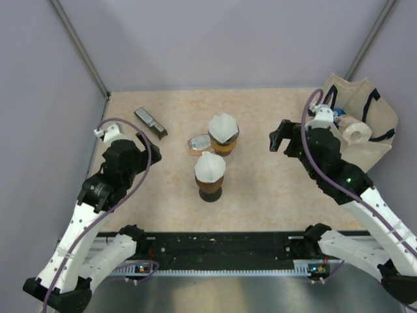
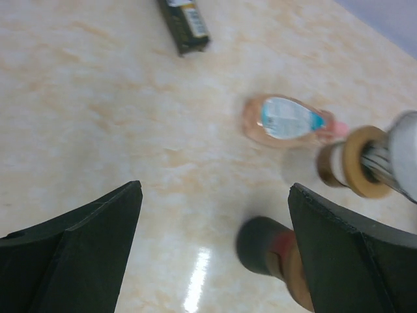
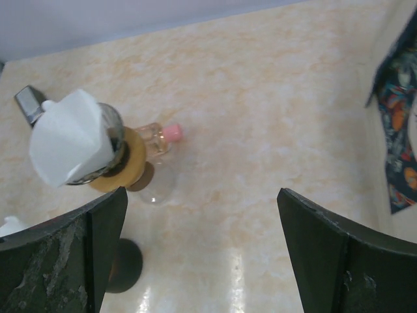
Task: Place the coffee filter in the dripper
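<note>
Glossy table [image 1: 260, 189], matt paper coffee filter [image 3: 65, 138]

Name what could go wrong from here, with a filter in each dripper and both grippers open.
1. The filter in the far dripper stands high above the rim; a brush might tip it out.
2. Both drippers look tall on small feet; the near dripper could topple if the left gripper or right gripper swings past.
3. The small bottle lying beside the far dripper may roll if nudged.

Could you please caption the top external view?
Filter-topped far dripper and near dripper stand between the open left gripper and right gripper.
</note>
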You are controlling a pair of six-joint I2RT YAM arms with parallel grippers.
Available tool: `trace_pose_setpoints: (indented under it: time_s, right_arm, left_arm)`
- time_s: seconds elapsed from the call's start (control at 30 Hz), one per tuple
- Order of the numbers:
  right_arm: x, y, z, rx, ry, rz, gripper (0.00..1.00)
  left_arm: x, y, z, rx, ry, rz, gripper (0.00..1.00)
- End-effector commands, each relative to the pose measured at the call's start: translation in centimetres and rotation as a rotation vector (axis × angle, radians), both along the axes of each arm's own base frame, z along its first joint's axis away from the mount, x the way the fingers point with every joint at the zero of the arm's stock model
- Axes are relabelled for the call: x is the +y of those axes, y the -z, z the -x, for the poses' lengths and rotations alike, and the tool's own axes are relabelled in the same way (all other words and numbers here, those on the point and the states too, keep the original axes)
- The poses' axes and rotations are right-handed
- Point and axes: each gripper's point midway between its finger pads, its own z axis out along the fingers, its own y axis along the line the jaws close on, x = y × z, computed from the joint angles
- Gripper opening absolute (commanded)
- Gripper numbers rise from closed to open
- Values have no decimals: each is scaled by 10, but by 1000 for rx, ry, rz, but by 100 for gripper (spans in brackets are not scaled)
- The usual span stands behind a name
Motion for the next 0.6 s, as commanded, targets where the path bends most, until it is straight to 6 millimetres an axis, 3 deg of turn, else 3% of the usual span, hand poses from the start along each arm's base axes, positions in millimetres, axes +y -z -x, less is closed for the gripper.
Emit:
trace_pose_setpoints:
  time_s: [0.0, 0.2, 0.37, 0.57]
  right_arm:
    - [-44, 17, -2, 21, 179, 0, 99]
    - [-73, 53, -5, 61, 334, 68, 99]
    - [-65, 71, -11, 54, 299, 70, 99]
    - [-62, 69, -14, 8, 285, 50, 99]
  left_arm:
    - [69, 0, 14, 8, -327, -161, 99]
    - [69, 2, 15, -18, -326, -143, 99]
    - [52, -4, 11, -47, -229, -103, 99]
    - [43, -11, 11, -52, -170, -93, 99]
